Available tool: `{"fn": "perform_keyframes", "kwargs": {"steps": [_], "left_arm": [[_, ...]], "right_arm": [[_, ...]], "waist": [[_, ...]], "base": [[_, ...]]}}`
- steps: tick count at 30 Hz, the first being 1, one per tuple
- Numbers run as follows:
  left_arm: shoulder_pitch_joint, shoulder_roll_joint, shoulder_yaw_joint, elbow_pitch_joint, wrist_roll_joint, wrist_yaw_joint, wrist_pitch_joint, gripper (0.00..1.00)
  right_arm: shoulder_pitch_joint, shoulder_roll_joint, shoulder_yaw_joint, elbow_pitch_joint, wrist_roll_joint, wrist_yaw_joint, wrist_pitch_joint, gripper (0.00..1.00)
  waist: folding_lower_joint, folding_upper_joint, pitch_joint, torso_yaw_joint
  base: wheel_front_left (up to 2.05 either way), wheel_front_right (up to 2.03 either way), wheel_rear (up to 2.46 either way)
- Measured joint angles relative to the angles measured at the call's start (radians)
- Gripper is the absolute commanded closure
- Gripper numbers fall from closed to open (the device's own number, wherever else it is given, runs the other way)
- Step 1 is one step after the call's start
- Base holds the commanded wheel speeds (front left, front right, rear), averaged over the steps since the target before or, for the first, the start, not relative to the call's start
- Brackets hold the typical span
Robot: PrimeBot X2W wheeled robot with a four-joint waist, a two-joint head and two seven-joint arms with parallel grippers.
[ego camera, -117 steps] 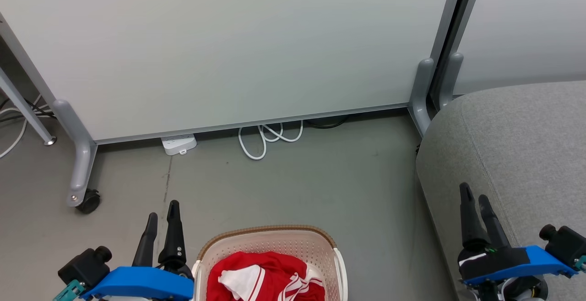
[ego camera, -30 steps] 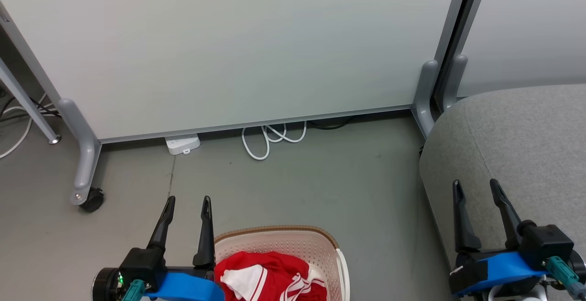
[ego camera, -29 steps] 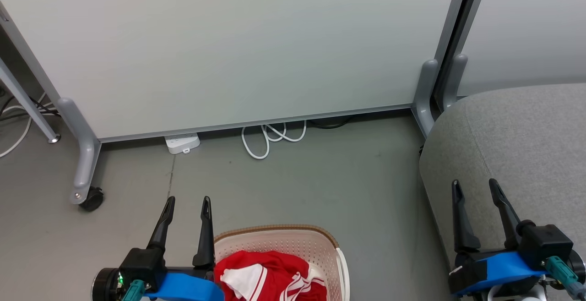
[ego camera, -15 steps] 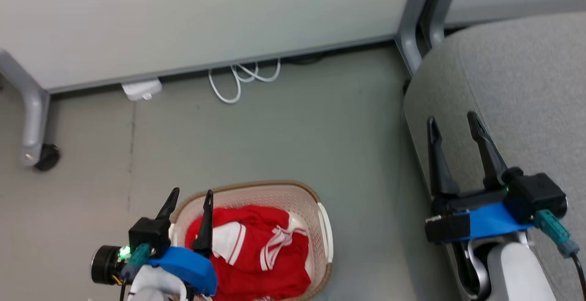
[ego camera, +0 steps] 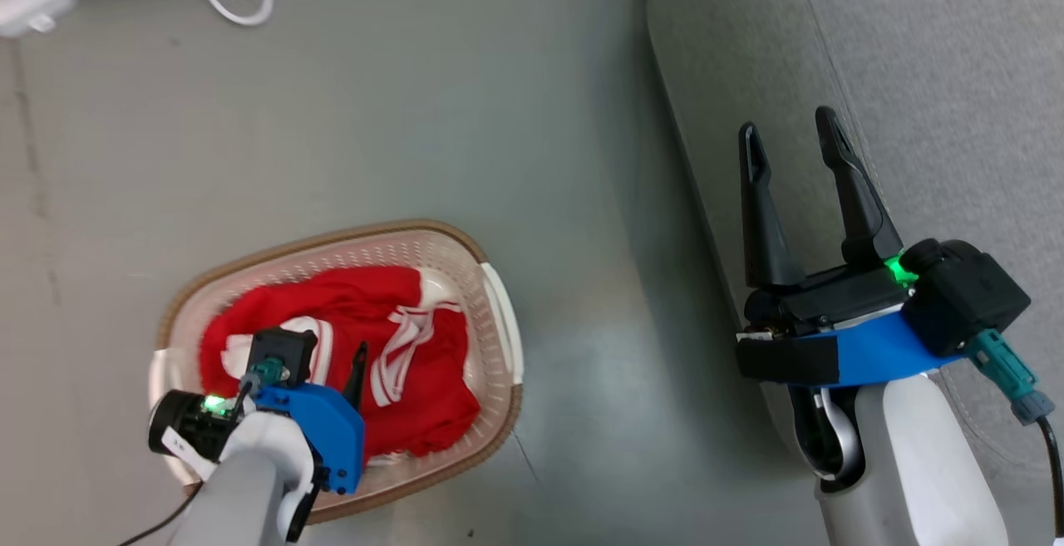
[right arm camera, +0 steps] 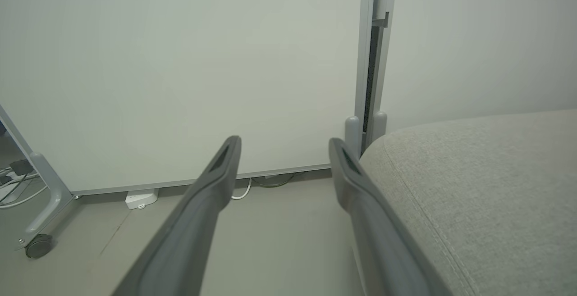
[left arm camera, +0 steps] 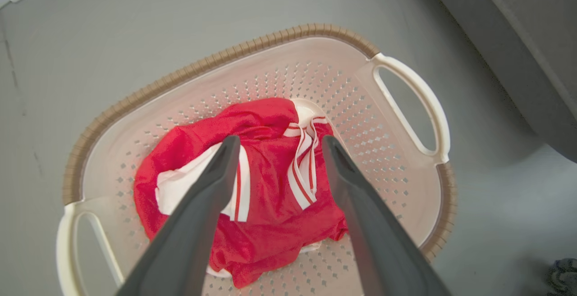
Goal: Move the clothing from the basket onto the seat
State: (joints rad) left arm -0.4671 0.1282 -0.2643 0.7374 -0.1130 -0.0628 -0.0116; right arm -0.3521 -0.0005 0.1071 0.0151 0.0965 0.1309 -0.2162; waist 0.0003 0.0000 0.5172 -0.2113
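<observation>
Left wrist view: left tool [left arm camera: 279, 141] spread over clothing [left arm camera: 270, 224] in basket [left arm camera: 203, 66].

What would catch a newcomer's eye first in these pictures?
The bright red clothing, heaped in the cream basket on the grey floor, with the left pincer open and poised over it. Next, the big grey seat at the right, where the open right pincer hovers by its edge.

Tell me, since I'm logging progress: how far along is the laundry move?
Done: nothing yet; the red clothing lies in the basket. In hand: the left gripper, jaws open, hangs over the pile. Left: grasp, lift and carry it to the seat, near which the right gripper hovers open.
</observation>
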Motion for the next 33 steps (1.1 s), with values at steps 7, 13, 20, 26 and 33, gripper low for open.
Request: {"fn": "perform_keyframes", "kwargs": {"steps": [7,13,20,26,33], "left_arm": [[-0.104,0.036,-0.002,0.119,0.0,-0.003,0.046,0.0],[-0.157,0.084,0.006,0.18,0.0,0.003,0.076,0.0],[-0.172,0.146,0.022,0.214,-0.008,0.022,0.108,0.0],[-0.182,0.18,0.008,0.231,0.012,0.062,0.159,0.0],[-0.188,0.186,-0.003,0.232,0.01,0.072,0.199,1.0]], "right_arm": [[-0.031,0.0,0.025,0.011,0.061,0.0,-0.032,0.0],[-0.039,0.0,0.057,0.026,0.121,0.0,-0.044,0.0],[-0.05,-0.001,0.099,0.013,0.187,0.0,-0.045,0.0],[-0.045,0.0,0.11,0.0,0.203,0.0,-0.046,0.0],[-0.035,0.0,0.109,-0.008,0.201,0.0,-0.046,0.0]], "waist": [[-0.0001,0.0,0.123,-0.096],[-0.0001,0.0,0.211,-0.174],[-0.0002,0.0,0.28,-0.259],[-0.0002,0.0,0.328,-0.297],[-0.0002,0.0,0.349,-0.292]], "base": [[0.0,0.0,0.0],[0.0,0.0,0.0],[0.0,0.0,0.0],[0.0,0.0,0.0],[0.0,0.0,0.0]]}}
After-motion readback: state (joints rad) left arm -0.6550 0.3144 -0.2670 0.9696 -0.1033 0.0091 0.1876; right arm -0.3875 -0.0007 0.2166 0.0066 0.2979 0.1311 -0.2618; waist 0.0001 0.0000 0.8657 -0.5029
